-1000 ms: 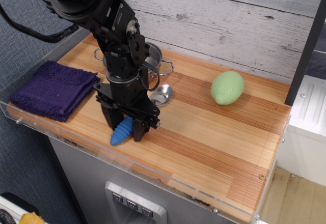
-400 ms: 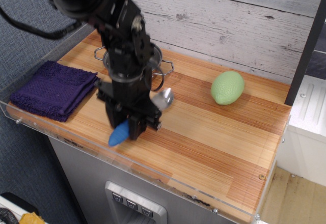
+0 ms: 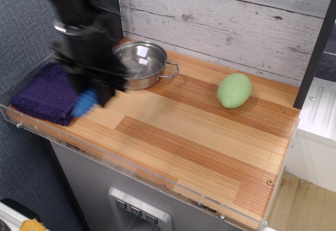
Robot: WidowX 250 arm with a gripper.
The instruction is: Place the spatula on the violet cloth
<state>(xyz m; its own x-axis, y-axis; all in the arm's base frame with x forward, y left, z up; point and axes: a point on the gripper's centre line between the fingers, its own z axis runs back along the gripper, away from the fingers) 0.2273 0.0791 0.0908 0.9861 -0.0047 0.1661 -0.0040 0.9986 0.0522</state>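
Note:
My gripper [image 3: 97,95] is blurred by motion and hangs over the right edge of the violet cloth [image 3: 39,94] at the left of the wooden counter. It is shut on the spatula; only the blue ribbed handle [image 3: 85,104] shows, sticking down and left below the fingers. The silver bowl of the spatula is hidden behind the gripper. The arm covers part of the cloth.
A steel two-handled pot [image 3: 139,64] stands just right of the arm near the back wall. A green lemon-shaped object [image 3: 234,90] lies at the back right. A clear plastic lip [image 3: 31,127] runs along the counter's front edge.
The gripper has lifted the spatula off the counter and swung left from the middle front to the cloth's edge. The pot, hidden before, now shows for the most part.

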